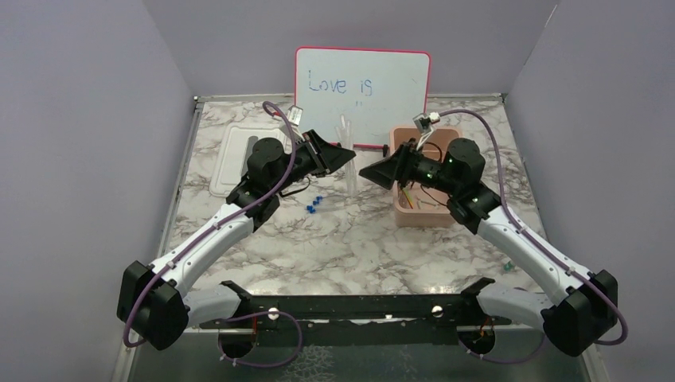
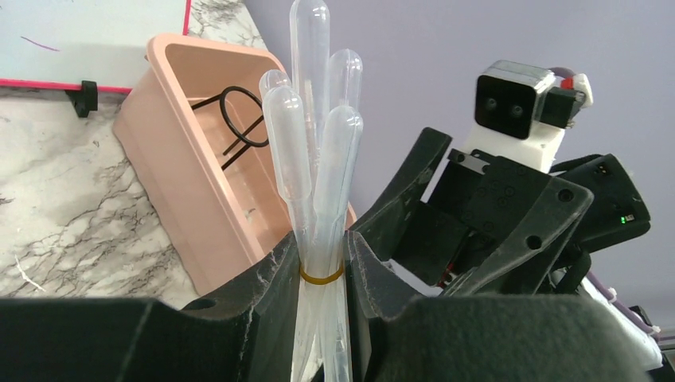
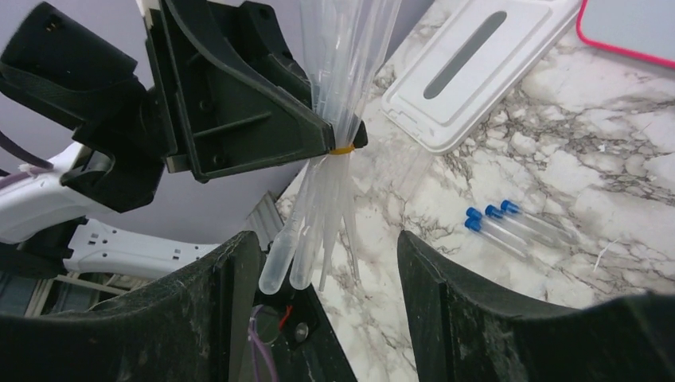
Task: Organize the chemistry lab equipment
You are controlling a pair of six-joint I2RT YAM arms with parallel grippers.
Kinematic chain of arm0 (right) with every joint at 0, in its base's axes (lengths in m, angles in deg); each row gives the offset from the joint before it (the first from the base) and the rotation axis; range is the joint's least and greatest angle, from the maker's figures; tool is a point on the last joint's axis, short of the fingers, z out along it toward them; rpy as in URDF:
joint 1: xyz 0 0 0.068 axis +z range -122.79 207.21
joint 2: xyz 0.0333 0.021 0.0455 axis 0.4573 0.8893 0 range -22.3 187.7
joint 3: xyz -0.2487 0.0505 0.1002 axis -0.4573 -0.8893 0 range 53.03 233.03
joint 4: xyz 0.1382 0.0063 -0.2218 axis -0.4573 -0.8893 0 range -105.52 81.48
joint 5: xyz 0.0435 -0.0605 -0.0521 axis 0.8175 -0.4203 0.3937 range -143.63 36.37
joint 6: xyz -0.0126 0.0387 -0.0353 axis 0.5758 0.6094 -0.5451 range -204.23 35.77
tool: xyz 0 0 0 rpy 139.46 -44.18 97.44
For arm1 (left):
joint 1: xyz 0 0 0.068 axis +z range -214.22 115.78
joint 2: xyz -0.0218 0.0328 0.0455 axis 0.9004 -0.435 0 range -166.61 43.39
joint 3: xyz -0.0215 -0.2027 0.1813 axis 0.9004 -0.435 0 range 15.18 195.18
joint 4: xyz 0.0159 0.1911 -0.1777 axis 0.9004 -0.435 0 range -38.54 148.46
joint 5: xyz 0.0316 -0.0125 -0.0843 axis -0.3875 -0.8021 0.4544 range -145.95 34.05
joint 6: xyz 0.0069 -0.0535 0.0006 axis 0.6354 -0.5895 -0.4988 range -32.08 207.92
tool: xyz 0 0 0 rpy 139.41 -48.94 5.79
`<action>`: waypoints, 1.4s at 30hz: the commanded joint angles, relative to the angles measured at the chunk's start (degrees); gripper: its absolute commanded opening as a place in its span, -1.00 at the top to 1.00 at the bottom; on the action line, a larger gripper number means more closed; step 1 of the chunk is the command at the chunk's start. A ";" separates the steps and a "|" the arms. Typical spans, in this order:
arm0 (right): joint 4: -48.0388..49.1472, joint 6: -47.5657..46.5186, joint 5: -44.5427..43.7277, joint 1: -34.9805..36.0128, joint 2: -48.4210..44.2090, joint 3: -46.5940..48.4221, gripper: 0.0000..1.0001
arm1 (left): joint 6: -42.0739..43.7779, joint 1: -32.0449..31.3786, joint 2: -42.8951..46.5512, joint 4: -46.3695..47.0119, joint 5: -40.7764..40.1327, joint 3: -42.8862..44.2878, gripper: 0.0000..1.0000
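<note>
My left gripper [image 2: 322, 243] is shut on a bundle of clear plastic pipettes [image 2: 314, 159] bound with a yellow rubber band, held upright above the table's middle [image 1: 348, 135]. My right gripper [image 3: 325, 243] is open and faces the left one, a finger on each side of the bundle's hanging ends [image 3: 314, 231] without touching them. Four clear blue-capped tubes [image 3: 509, 227] lie on the marble left of centre [image 1: 313, 203]. A black wire ring [image 2: 243, 119] rests inside the pink tub [image 2: 191, 167].
The pink tub [image 1: 434, 216] stands at the right, below my right wrist, with thin sticks in it. Its white lid [image 1: 235, 159] lies at the back left. A pink-framed whiteboard [image 1: 362, 87] leans on the back wall. A small green item [image 1: 507, 267] lies near the right edge.
</note>
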 commanded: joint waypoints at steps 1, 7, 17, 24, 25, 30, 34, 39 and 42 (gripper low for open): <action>0.77 -1.20 3.75 1.68 4.04 2.24 -0.38 | 0.35 -0.29 -0.29 1.81 0.74 0.39 0.46; 2.17 -0.50 2.80 3.48 8.12 3.27 -0.38 | -0.51 -0.29 -0.61 1.94 2.57 0.60 0.46; 9.07 3.16 4.95 3.87 10.31 2.82 -0.25 | -0.24 -0.29 0.18 1.92 1.53 -0.76 0.46; 10.51 4.02 5.83 3.99 10.17 2.40 -0.39 | -0.39 -0.29 -0.21 1.83 1.58 -0.45 0.46; 10.87 4.32 5.94 4.01 10.36 2.45 -0.39 | -0.43 -0.29 -0.11 1.83 1.58 -0.40 0.46; 10.12 4.81 5.48 4.00 11.89 3.27 -0.34 | -0.72 -0.29 0.26 1.76 1.56 -0.32 0.46; 9.01 4.17 5.32 3.98 13.20 3.94 -0.05 | -1.03 -0.29 0.74 1.47 1.68 -0.02 0.43; 8.26 3.23 4.52 3.98 12.97 4.20 0.50 | -0.56 -0.29 1.43 0.19 1.35 -0.01 0.22; 7.77 3.16 3.53 3.95 12.09 4.21 0.59 | 1.14 -0.17 2.10 -0.82 0.47 -0.41 -0.03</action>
